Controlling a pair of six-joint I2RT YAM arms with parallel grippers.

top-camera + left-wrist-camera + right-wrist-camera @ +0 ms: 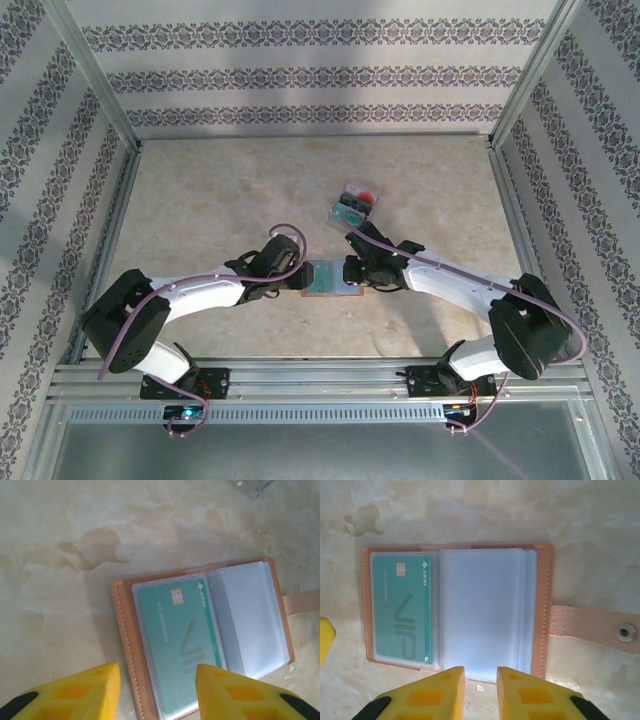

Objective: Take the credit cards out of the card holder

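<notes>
One teal card (175, 645) sits in the card holder (543, 605), which lies open on the surface (60, 555) between the arms; other credit cards (354, 206) lie piled well apart; the left gripper (157, 695) stands half wide astride the card's near end; the right gripper (480, 687) is narrow at the clear sleeves (480, 610), grip uncertain; best pin the sleeves, then draw the card straight out.
</notes>
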